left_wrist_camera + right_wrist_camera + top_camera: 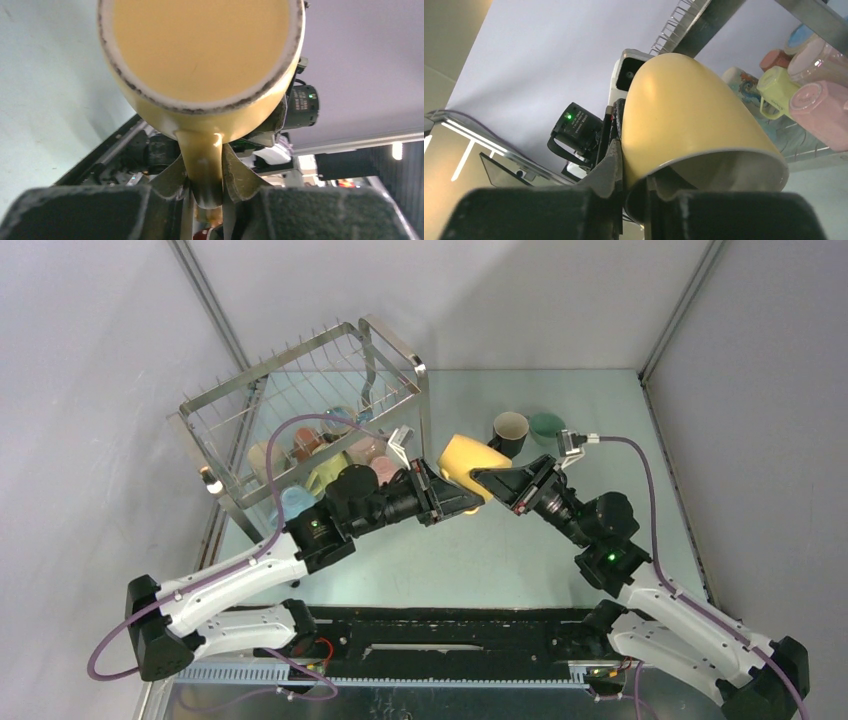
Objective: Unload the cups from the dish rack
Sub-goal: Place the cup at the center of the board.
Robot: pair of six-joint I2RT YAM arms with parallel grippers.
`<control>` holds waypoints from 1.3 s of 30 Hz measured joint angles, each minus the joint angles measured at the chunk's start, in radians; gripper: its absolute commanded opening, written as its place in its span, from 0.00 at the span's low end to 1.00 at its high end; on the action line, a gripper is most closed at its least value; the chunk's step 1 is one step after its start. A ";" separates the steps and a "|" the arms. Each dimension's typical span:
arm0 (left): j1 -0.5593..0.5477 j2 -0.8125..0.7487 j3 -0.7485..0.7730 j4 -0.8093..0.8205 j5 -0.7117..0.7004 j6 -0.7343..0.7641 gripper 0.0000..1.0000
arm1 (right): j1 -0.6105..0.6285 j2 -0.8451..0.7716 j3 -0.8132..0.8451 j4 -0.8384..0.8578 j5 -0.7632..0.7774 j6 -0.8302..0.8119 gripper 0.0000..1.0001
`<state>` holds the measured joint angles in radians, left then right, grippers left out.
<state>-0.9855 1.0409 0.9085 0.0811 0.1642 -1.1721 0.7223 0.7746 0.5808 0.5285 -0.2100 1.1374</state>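
Top external view, going left to right: the dish rack [425,405] sits at the far left of the worktop [500,560], and there's a bunch of cups [325,470] on its lower tier (lime, pink, light blue, beige that I can make out). Just right of the rack, the yellow mug [470,462] is up in the air, tipped on its side, caught between both arms. The left claw [470,500] is closed on the mug's handle; the left wrist cam shows the fingers squeezing it from both sides, with the mug's base facing the lens. The right claw [485,480] pinches the rim, one finger inside and one outside. Further right and far, a black cup [510,432] and a green cup [546,426] sit on the worktop, side by side.
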 measured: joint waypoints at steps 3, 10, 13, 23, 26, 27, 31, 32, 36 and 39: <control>-0.002 0.000 0.000 0.025 0.007 -0.032 0.19 | 0.001 -0.011 0.004 0.007 0.006 -0.019 0.00; -0.003 -0.011 -0.012 0.040 0.005 -0.008 0.67 | 0.020 -0.022 0.010 -0.050 0.035 -0.035 0.00; -0.003 -0.032 -0.012 0.025 -0.007 0.024 0.84 | 0.039 -0.023 0.031 -0.113 0.062 -0.056 0.00; -0.003 -0.142 -0.004 -0.166 -0.107 0.187 1.00 | 0.060 -0.069 0.123 -0.375 0.169 -0.120 0.00; -0.003 -0.146 0.019 -0.249 -0.126 0.241 1.00 | 0.065 -0.093 0.168 -0.497 0.221 -0.140 0.00; -0.003 -0.148 0.029 -0.275 -0.132 0.262 1.00 | 0.066 -0.102 0.187 -0.552 0.243 -0.149 0.00; -0.003 -0.165 0.071 -0.369 -0.141 0.337 1.00 | 0.051 -0.114 0.283 -0.780 0.328 -0.183 0.00; -0.004 -0.167 0.088 -0.391 -0.143 0.356 1.00 | 0.035 -0.114 0.315 -0.842 0.344 -0.194 0.00; -0.009 -0.165 0.160 -0.460 -0.169 0.428 1.00 | -0.092 -0.092 0.410 -1.012 0.341 -0.232 0.00; -0.014 -0.154 0.220 -0.514 -0.191 0.479 1.00 | -0.267 -0.043 0.458 -1.085 0.276 -0.259 0.00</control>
<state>-0.9997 0.8867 1.1286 -0.4332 -0.0269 -0.6933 0.4553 0.7315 1.0389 -0.5564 0.0662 0.8787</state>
